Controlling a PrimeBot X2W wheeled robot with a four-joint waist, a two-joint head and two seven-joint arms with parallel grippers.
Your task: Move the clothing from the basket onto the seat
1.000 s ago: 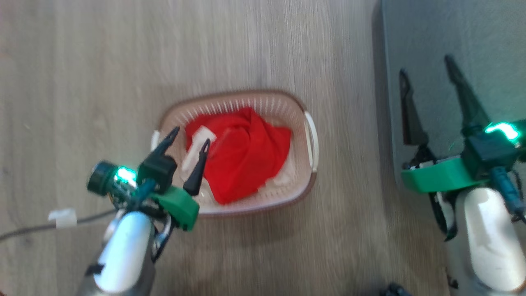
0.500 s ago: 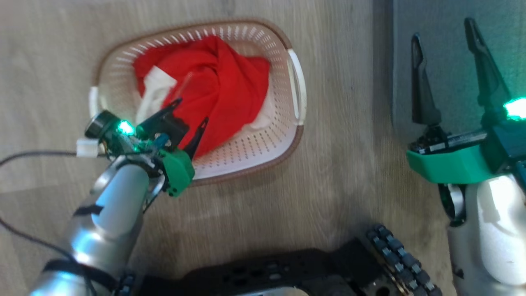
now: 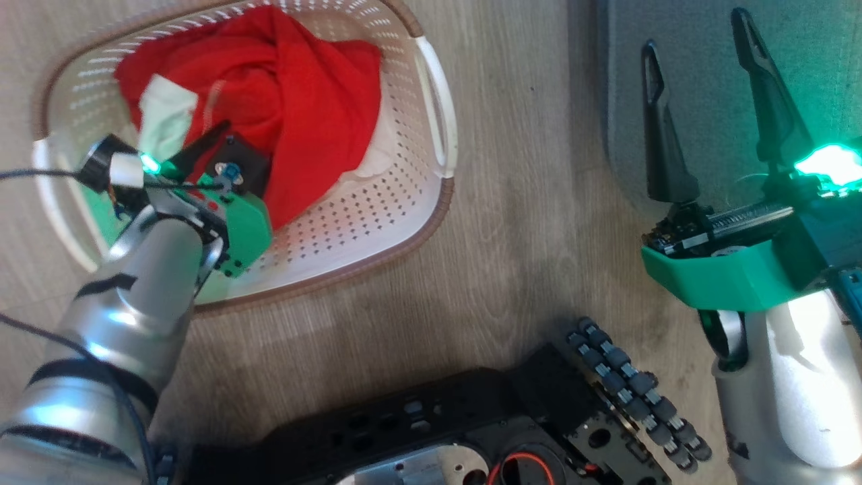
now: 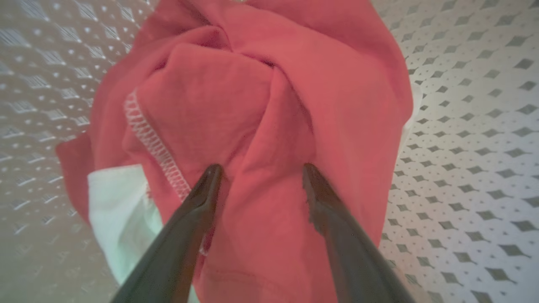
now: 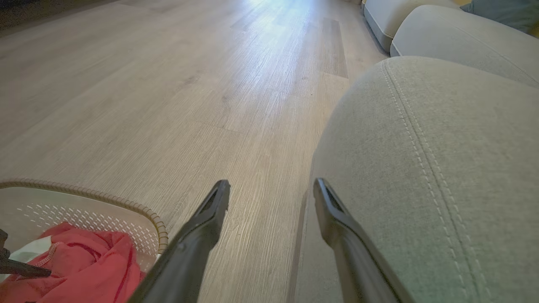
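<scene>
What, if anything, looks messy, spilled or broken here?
Nothing stands out. The clothing lies crumpled inside the basket, which sits upright on the wooden floor near the seat. Nothing is spilled or visibly damaged.

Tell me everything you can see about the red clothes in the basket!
The clothing is soft bright red fabric, bunched into a crumpled heap, with a white patch and white stitching along a hem. It lies inside the basket. The open left gripper straddles a red fold, fingertips seemingly touching it.
</scene>
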